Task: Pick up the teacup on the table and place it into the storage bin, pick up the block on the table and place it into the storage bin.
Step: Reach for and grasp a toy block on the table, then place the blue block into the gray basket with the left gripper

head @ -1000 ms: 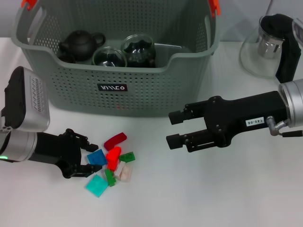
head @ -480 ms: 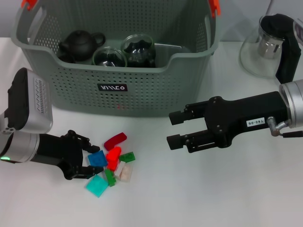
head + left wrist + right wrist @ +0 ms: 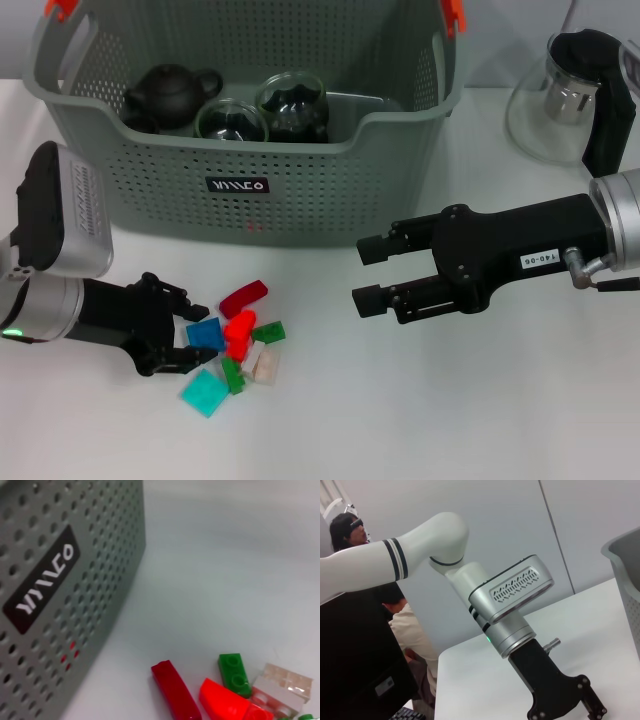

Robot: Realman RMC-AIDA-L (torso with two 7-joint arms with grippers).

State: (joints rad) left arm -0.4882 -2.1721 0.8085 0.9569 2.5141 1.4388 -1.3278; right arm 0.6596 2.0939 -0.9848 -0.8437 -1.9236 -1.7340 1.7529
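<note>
The grey-green storage bin (image 3: pixel 300 180) stands at the back and holds a black teapot (image 3: pixel 168 92) and two glass teacups (image 3: pixel 232 122). A pile of small blocks (image 3: pixel 240 340) lies on the table in front of it: dark red, bright red, green, clear and teal. My left gripper (image 3: pixel 198 332) is low at the pile's left side, closed on a blue block (image 3: pixel 207 333) at its fingertips. The left wrist view shows the bin's label (image 3: pixel 40 587) and a dark red block (image 3: pixel 175 692). My right gripper (image 3: pixel 365 272) hovers open and holds nothing, right of the pile.
A glass teapot with a black lid and handle (image 3: pixel 560 100) stands at the back right. The right wrist view looks across at my left arm (image 3: pixel 515 605) and the bin's rim (image 3: pixel 626 565), with a person seated beyond the table's edge.
My left gripper has closed slightly. The right arm and the blocks have not moved.
</note>
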